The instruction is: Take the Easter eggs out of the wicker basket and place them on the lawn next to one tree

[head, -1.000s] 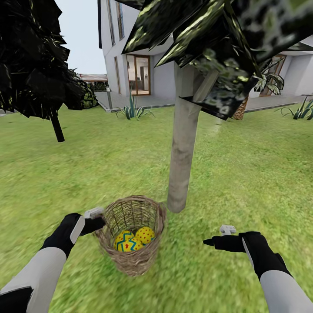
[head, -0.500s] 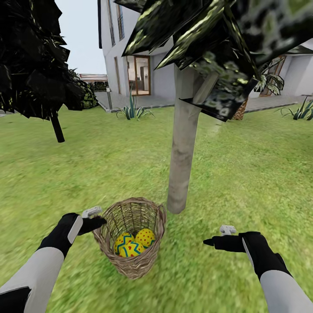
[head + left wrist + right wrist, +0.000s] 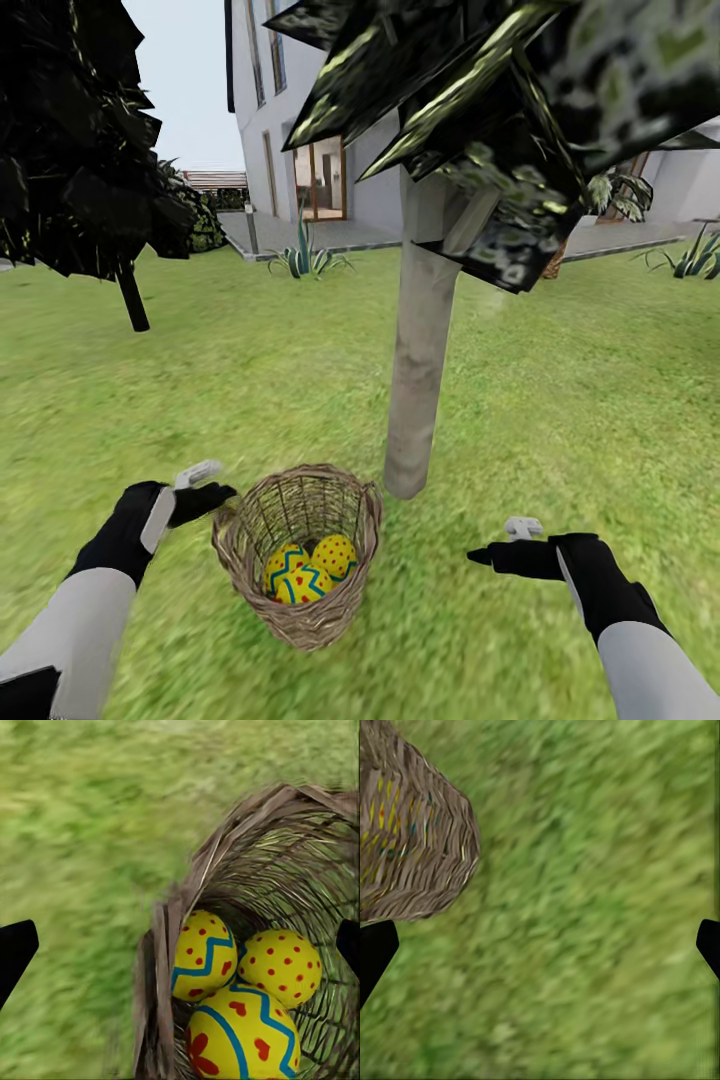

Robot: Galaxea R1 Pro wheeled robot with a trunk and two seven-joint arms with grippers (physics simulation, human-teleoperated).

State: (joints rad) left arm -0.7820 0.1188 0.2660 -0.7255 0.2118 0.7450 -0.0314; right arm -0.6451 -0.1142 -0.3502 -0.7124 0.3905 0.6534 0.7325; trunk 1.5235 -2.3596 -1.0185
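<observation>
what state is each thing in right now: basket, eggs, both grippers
tan woven wicker basket: upright on the lawn beside the pale tree trunk, open top
three yellow eggs with blue zigzags and red dots: all inside the basket, bunched together
left gripper: open, at the basket's rim, holding nothing
right gripper: open, above the grass, apart from the basket, empty

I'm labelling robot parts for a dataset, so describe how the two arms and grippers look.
Both arms match: smooth light grey-white forearm shells ending in black wrist housings, each with a pale grey stripe along the side. The left gripper and right gripper are black with short tapered black fingers, and a small white bracket-like block sits on top near each wrist. No cables or lettering show.
</observation>
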